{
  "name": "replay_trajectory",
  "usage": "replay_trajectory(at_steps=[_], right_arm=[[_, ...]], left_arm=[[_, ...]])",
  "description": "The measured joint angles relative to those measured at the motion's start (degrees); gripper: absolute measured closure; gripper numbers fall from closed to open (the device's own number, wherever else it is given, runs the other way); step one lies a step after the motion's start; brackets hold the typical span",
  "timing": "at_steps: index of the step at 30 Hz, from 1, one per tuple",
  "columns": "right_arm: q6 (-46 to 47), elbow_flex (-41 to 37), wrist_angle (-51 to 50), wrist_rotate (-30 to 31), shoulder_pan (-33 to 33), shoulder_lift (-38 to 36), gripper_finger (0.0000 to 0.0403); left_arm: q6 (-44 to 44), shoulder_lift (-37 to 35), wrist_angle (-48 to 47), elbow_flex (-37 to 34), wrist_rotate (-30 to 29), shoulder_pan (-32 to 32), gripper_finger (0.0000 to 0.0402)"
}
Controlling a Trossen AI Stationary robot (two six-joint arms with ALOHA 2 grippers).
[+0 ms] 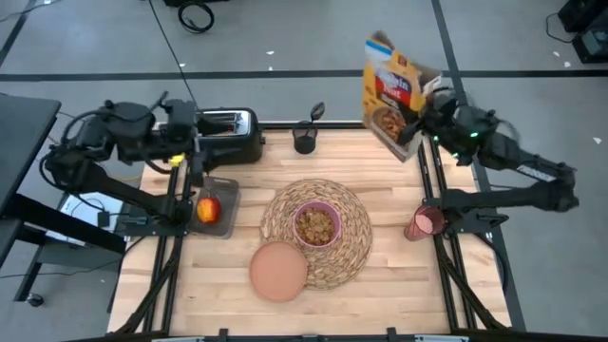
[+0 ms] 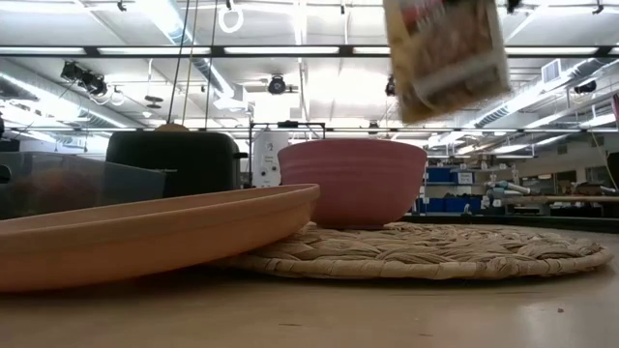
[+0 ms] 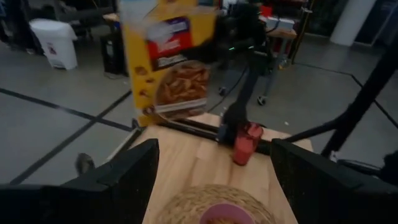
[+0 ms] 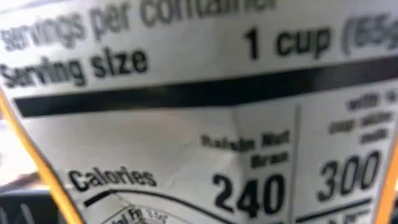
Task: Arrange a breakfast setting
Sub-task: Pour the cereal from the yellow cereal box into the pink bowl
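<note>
My right gripper [image 1: 425, 116] is shut on the yellow-and-red cereal box [image 1: 391, 90], held in the air over the table's far right corner. The box also shows high up in the low view [image 2: 445, 53]. The pink bowl [image 1: 315, 224], with cereal in it, stands on the straw placemat [image 1: 351, 249]. The brownish-pink plate [image 1: 278, 271] overlaps the mat's near left edge. The red apple [image 1: 208, 209] lies in a grey tray. The pink cup [image 1: 425, 223] stands at the right edge. My left gripper [image 3: 214, 186] is open in the air beside the toaster. My right gripper holds the cereal box by its right side [image 1: 416, 106], coming at it about level from the table's right. The box is lifted clear of the table and tilted. Its nutrition panel [image 4: 199, 137] fills the right wrist view and hides the fingers.
The black toaster [image 1: 228, 133] stands at the far left. A dark holder [image 1: 305, 142] with a utensil in it stands at the far edge. The grey tray [image 1: 224, 195] lies at the left. Bare wood shows near the front edge.
</note>
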Motion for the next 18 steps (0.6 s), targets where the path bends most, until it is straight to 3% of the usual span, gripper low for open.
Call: replay_trajectory(at_steps=[6,12,18], right_arm=[[5.99,-15.95,3.44,1.13,-7.87,-5.26,0.0267],[5.11,-30.44,12.11,2.18,-9.57,-10.3,0.0267],[1.48,-38.54,22.06,7.25,-11.39,-13.45,0.0267]], left_arm=[[-3.37,3.85,2.29,-0.09,-0.01,-3.59,0.0088],[-6.41,6.51,7.1,-0.08,0.03,-6.09,0.0088],[-8.17,6.92,9.61,-0.08,0.11,-7.22,0.0088]])
